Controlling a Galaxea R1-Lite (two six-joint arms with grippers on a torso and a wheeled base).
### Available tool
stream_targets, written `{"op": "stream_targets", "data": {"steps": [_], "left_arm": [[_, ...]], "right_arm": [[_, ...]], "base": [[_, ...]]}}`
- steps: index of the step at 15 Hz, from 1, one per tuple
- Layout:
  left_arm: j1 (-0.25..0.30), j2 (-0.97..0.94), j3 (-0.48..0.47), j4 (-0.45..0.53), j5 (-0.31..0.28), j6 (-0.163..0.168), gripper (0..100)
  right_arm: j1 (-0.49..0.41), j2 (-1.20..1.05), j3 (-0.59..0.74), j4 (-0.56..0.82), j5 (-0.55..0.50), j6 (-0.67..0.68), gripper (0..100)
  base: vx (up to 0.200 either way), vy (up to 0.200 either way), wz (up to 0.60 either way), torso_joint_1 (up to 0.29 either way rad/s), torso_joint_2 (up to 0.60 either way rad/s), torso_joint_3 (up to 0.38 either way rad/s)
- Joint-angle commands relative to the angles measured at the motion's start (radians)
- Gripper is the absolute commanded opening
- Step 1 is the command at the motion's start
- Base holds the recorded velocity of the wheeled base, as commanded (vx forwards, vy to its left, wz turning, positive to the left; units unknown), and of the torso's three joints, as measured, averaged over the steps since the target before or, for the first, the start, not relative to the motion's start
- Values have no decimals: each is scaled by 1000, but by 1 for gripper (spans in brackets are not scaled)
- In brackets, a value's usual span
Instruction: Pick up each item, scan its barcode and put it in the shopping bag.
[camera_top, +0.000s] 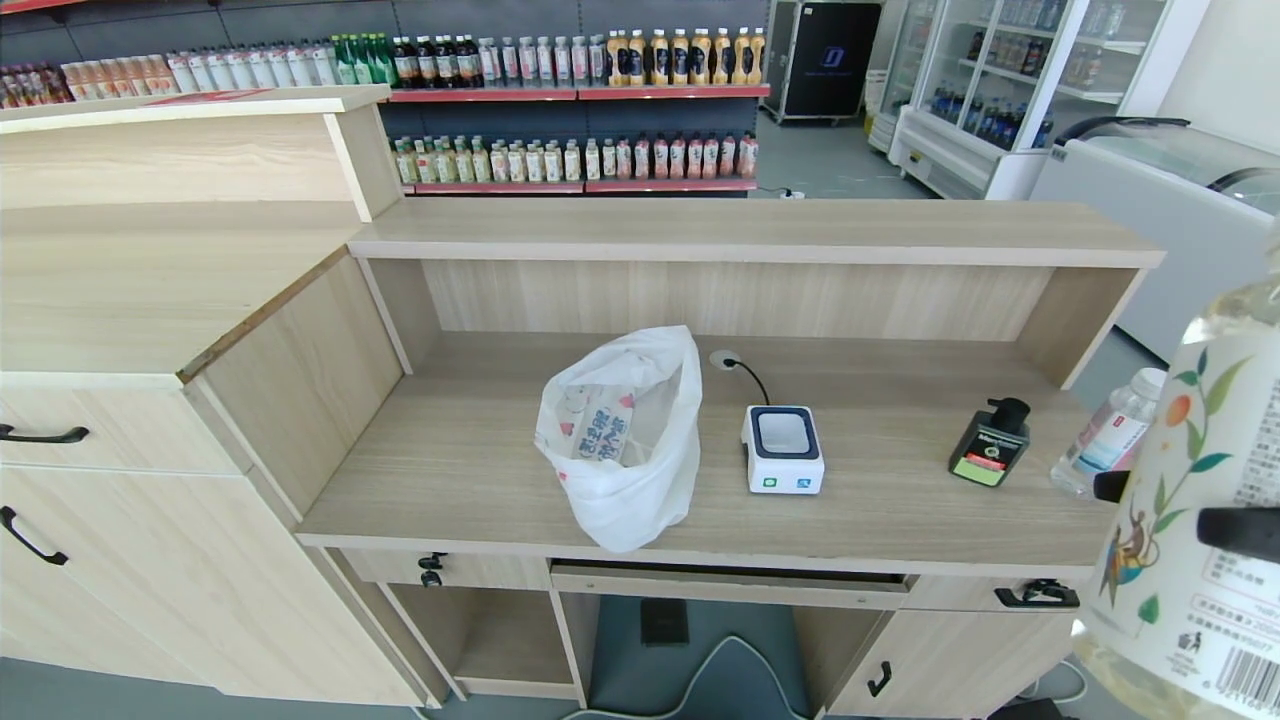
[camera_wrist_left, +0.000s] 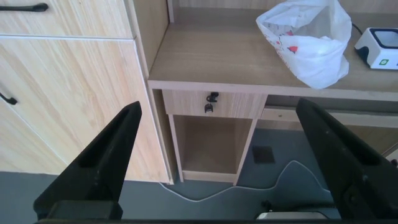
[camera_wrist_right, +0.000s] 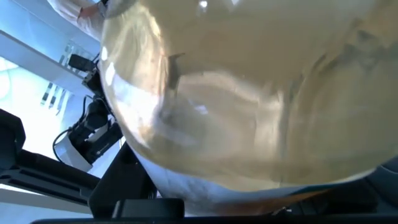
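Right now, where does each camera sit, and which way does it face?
Head view: on the head, facing forward and down at the counter; right fingers hold a bottle.
Left wrist view: on the left wrist, facing the counter's front between open left fingers.
Right wrist view: on the right wrist, close against the bottle.
Shared: head and left wrist views show the shopping bag and scanner.

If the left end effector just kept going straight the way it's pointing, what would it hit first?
Probably the small keyed drawer under the counter. The open left end effector aims about there, though depth is unclear and it could slip into the open cubby just below.
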Motion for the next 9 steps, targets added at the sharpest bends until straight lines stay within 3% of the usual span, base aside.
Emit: {"op": "stream_targets", "data": {"steps": [1, 4, 5, 7, 8, 9], "left_arm": [[0, 0, 0, 0, 0, 0, 100], [0, 0, 0, 0, 0, 0, 100], [0, 0, 0, -1, 0, 0, 100], [0, 0, 0, 0, 0, 0, 100], [0, 0, 0, 0, 0, 0, 100], [0, 0, 0, 0, 0, 0, 100]], "right_arm": [[-1, -6, -13, -1, 0, 14, 0], [-9, -3, -12, -7, -12, 8, 0], [-24, 15, -13, -17, -77, -37, 0], [-78, 109, -4, -63, -311, -246, 0], [-162, 161, 11, -83, -414, -362, 0], [-234, 202, 33, -111, -448, -469, 0]], "base": [[0, 0, 0, 0, 0, 0], [0, 0, 0, 0, 0, 0], [0, 0, 0, 0, 0, 0], [0, 0, 0, 0, 0, 0], [0, 0, 0, 0, 0, 0], [0, 0, 0, 0, 0, 0]]}}
